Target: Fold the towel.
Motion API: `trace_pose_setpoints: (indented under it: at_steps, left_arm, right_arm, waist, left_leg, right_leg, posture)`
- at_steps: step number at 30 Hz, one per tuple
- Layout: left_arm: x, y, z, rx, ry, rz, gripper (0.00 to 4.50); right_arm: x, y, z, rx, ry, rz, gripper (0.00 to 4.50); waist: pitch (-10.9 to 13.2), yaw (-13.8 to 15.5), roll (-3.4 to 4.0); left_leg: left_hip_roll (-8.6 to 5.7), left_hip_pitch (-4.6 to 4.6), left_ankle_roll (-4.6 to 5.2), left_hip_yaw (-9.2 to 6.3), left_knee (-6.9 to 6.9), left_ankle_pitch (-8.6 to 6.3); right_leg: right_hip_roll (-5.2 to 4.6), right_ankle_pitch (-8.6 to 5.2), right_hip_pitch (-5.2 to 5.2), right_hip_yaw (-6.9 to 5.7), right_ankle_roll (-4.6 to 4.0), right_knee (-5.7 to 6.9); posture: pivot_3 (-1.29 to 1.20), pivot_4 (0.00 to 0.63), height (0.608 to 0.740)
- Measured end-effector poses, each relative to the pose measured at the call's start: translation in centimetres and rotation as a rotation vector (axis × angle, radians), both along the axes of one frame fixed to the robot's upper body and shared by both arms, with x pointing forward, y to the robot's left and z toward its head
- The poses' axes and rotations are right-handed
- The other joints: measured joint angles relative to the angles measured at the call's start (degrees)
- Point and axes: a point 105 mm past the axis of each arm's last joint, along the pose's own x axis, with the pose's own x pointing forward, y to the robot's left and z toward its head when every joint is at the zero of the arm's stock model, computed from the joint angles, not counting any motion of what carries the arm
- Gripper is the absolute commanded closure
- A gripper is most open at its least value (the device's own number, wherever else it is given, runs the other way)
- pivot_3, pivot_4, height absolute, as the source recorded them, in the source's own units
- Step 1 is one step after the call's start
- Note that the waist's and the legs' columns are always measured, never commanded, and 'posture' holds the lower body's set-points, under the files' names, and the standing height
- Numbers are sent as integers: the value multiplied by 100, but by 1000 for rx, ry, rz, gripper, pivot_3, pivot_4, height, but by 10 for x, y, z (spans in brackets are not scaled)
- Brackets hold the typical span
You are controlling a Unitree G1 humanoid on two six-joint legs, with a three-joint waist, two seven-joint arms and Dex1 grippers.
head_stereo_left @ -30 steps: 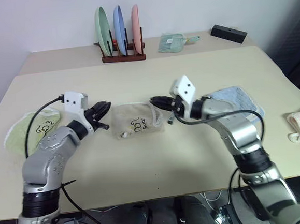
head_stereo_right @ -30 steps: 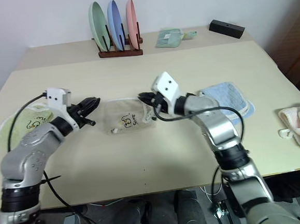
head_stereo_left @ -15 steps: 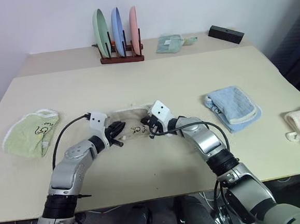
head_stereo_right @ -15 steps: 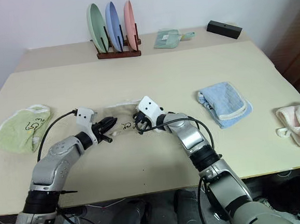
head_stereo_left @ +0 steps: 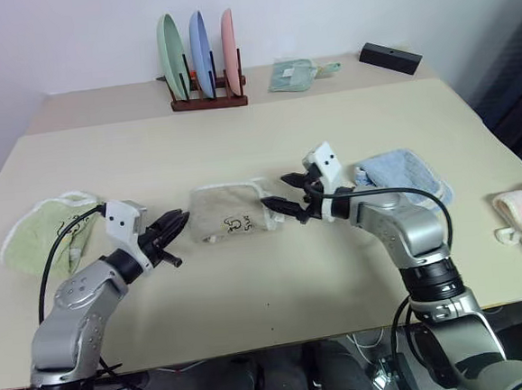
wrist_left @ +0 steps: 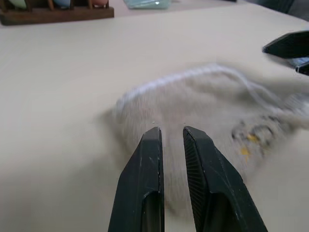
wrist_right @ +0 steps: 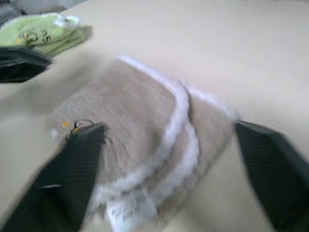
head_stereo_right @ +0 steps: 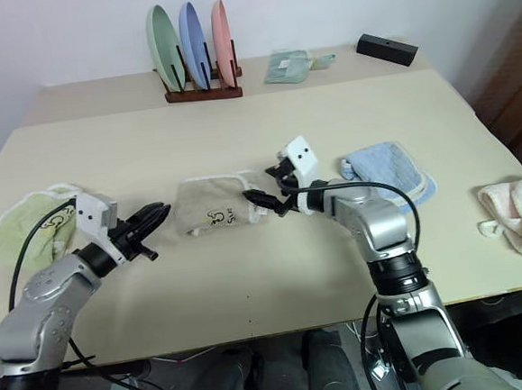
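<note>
Towel [head_stereo_left: 232,213], beige terry with white trim: lies folded compact on table, released. Left gripper [head_stereo_left: 175,227] fingers nearly together, empty; right gripper [head_stereo_left: 279,194] spread wide. Folding looks complete.

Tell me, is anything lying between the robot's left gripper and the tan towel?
No. Between the left gripper and the towel there is just bare table, as the left eye view shows. Its fingers stand close together and hold nothing.

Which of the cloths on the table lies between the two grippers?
The beige towel, folded, with white trim and a small dark mark; the green cloth and blue towel lie outside them.
</note>
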Motion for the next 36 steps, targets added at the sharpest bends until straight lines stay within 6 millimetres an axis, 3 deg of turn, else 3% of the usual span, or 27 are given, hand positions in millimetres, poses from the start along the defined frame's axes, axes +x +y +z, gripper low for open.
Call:
trace_pose_setpoints:
  at_steps: [3, 6, 12, 15, 22, 27, 31, 33, 36]
  left_arm:
    - [-20, -5, -2, 81, 3, -92, 3813]
    - [-27, -9, -1, 98, -14, -124, 3813]
    - [-29, -16, 1, 76, -26, -147, 3813]
    - [-30, -18, 3, 74, -34, -156, 3813]
    - [-32, -23, 7, 41, -93, -162, 3813]
    - [-34, -36, 7, 5, -129, -201, 3813]
    - [-30, -49, 12, -22, -172, -221, 3813]
    - [-24, -54, 12, -20, -185, -231, 3813]
    - [-6, -54, 13, -38, -210, -198, 3813]
  right_arm:
    - [1, -3, -15, 57, 173, -66, 70]
    - [2, -7, -25, 62, 259, -98, 70]
    - [3, 13, -29, 84, 311, -71, 70]
    - [6, 23, -29, 117, 338, -74, 836]
    - [2, 38, -35, 169, 407, -70, 4463]
    - [4, 33, -30, 196, 399, -102, 4463]
    - [9, 7, -1, 277, 304, -179, 4463]
    - [12, -23, 21, 329, 230, -263, 4463]
    - [12, -90, 59, 393, 91, -463, 4463]
  waist:
    - [2, -5, 4]
    - [3, 42, 5]
    - [2, -8, 4]
    - [2, -35, 5]
    - [3, -80, 5]
    - [2, -82, 5]
    - [4, -50, 7]
    - [4, -1, 8]
    - [5, 67, 10]
  left_leg:
    - [0, -2, 1, 3, -1, -1]
    - [-2, -2, 2, 3, 0, -1]
    - [1, 1, 1, 4, -1, -1]
    - [2, 2, 1, 4, -1, -1]
    - [0, -2, 3, 4, -1, -2]
    - [0, -2, 3, 4, -1, -2]
    - [-3, -4, 4, 3, 1, -2]
    - [-3, -3, 4, 4, 1, -2]
    - [-4, -5, 5, 3, 3, -2]
  right_leg:
    - [-1, 0, -3, 3, -1, -1]
    - [-2, 0, 0, 1, -1, -3]
    - [0, 1, 0, 1, -1, -1]
    - [2, 1, -1, 1, -1, 0]
    - [-1, 1, -2, 1, -1, -3]
    - [0, 1, -2, 1, -1, -2]
    - [-3, 1, -1, 0, 0, -3]
    - [-3, 1, 0, 0, 0, -4]
    - [-4, 1, 1, -2, 0, -5]
  posture:
    - [0, 150, 740]
    - [0, 150, 740]
    - [0, 150, 740]
    - [0, 150, 740]
    - [0, 150, 740]
    - [0, 150, 740]
    - [0, 150, 740]
    - [0, 150, 740]
    - [0, 150, 740]
